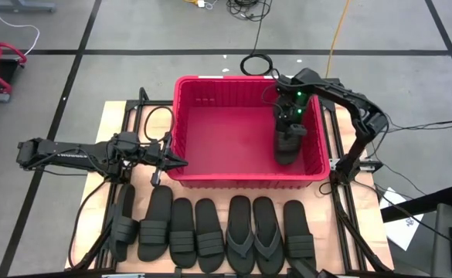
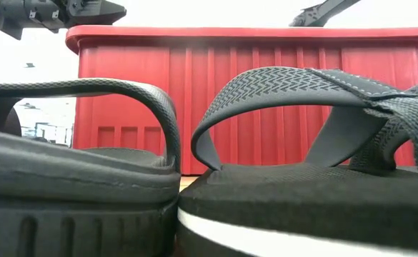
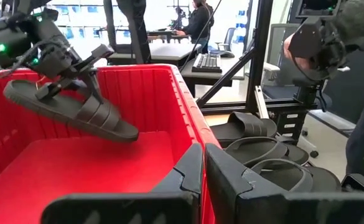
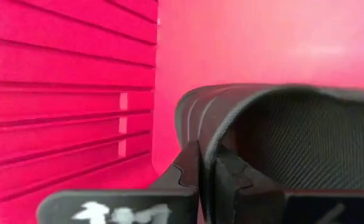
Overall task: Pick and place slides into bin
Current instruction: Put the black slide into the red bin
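From above, the right gripper [image 1: 290, 127] holds a slide [image 1: 289, 144] by its strap inside the red bin [image 1: 245, 179]; seven slides [image 1: 210, 232] line the table in front. The left wrist view shows the left gripper [image 3: 203, 163] closed and empty at the bin's rim. The right wrist view shows fingers [image 4: 188, 171] clamped on the strap.

Both arms are matte black with jointed tubular links. The right arm [image 1: 341, 96] shows small green lights near its wrist. The left arm [image 1: 79, 153] carries thin black cables and white lettering.
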`<action>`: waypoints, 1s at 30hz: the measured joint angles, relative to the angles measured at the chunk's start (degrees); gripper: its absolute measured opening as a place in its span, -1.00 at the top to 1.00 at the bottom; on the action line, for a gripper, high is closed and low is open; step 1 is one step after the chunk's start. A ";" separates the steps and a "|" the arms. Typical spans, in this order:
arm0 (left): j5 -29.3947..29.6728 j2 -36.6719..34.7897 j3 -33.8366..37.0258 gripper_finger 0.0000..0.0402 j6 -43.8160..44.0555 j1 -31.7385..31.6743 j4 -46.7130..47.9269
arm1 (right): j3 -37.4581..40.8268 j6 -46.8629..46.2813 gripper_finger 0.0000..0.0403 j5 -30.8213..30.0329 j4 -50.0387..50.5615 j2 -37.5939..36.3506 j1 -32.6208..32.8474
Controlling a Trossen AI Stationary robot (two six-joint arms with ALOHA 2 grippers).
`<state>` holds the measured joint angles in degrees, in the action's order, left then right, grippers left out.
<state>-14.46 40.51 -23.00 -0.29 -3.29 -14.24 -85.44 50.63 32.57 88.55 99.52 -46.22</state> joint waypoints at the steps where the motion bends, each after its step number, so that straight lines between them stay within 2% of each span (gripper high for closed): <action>1: 0.02 -0.02 0.00 0.89 0.02 -0.02 0.00 | 0.01 0.37 0.98 -0.17 0.05 0.50 0.02; 8: 0.02 -0.02 0.00 0.89 0.37 -0.01 -0.02 | 0.01 3.89 0.98 0.16 -0.76 3.51 -0.02; 16: 0.04 -0.02 0.00 0.89 0.17 -0.02 -0.07 | 0.74 3.13 0.98 0.53 0.06 6.34 -2.13; 30: 0.04 -0.02 0.00 0.89 0.43 -0.01 -0.09 | 10.99 4.12 0.98 1.09 -4.99 6.33 -5.09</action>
<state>-14.41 40.49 -23.00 0.14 -3.30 -14.33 -74.45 54.75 33.66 83.56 105.85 -51.31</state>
